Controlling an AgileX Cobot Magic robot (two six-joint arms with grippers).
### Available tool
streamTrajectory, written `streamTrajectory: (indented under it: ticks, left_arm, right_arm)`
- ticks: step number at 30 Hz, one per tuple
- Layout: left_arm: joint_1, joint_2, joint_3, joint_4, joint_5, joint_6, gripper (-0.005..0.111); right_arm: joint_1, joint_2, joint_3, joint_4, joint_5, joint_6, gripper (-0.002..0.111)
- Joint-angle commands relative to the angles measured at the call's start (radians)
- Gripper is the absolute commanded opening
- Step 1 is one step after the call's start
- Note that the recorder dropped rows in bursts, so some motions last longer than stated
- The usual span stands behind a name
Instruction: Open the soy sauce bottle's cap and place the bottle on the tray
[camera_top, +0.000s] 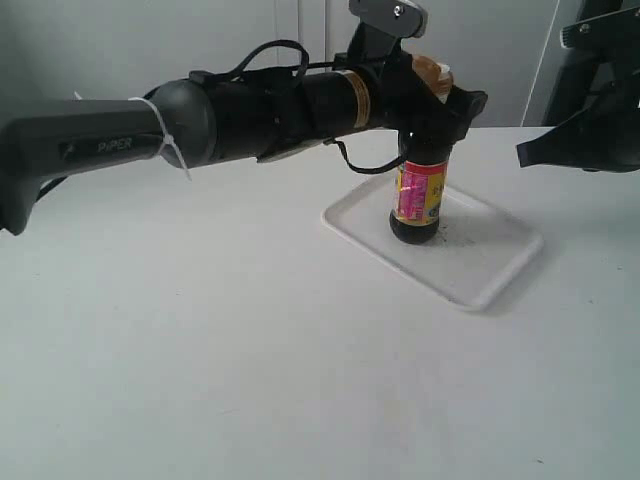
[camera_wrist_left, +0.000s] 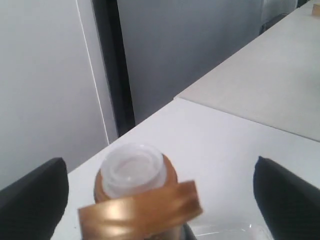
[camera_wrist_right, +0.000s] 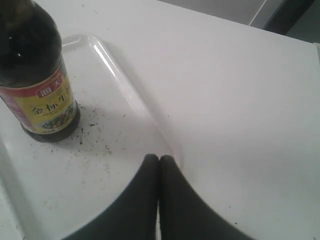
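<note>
My left gripper sits at the neck of the soy sauce bottle, one finger on each side of it. From my left wrist the two dark fingertips stand wide apart at either side, with the cap between them and clear of both, so I read that hand as spread, not pinching the bottle.

The bottle stands upright on the tray, its long axis vertical, base down on the tray floor and neck pointing up into my left hand. The pink-and-yellow label faces the exterior camera. It stands about midway between the tray's far side and its near rim.

The cap is flipped open: its bronze lid hangs tilted off the collar toward my wrist, and the white spout is bare and points upward, between my left hand's open fingers.

My right gripper has its two fingers pressed together, tips touching, holding nothing. It hovers over the tray's rim, with the bottle well apart from the fingertips, across the tray floor. Dark specks lie on the tray around the bottle's base. The tray rests flat on the white table.
</note>
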Motion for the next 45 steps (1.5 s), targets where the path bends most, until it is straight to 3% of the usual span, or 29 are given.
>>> streamTrajectory:
  ticks: [1,12,18,21,24,28,33,45]
  left_arm:
    - [0.001,-0.04,-0.004,0.017,0.024,-0.008,0.105]
    - [0.001,-0.129,-0.004,0.029,0.023,-0.013,0.105]
    - [0.001,-0.196,-0.004,0.2,0.032,-0.211,0.101]
    - [0.001,-0.235,-0.002,0.379,0.075,-0.351,0.086]
    - [0.001,-0.274,0.028,0.555,0.082,-0.458,0.059]
    - [0.001,-0.335,0.103,0.694,0.066,-0.484,0.003]
    - [0.001,-0.418,0.197,0.777,0.13,-0.506,0.0]
    - [0.001,-0.597,0.409,0.785,0.496,-0.43,0.0]
  right_arm:
    - [-0.006,-0.001,0.007,0.003,-0.007,0.0,0.0]
    - [-0.006,-0.001,0.007,0.003,-0.005,0.0,0.0]
    - [-0.006,-0.001,0.007,0.003,-0.005,0.0,0.0]
    - [-0.006,-0.001,0.007,0.003,-0.005,0.0,0.0]
    - [-0.006,-0.001,0.007,0.003,-0.005,0.0,0.0]
    - [-0.006,-0.001,0.007,0.003,-0.005,0.0,0.0]
    - [-0.006,-0.001,0.007,0.003,-0.001,0.0,0.0]
    - [-0.006,-0.001,0.007,0.003,0.007,0.0,0.0]
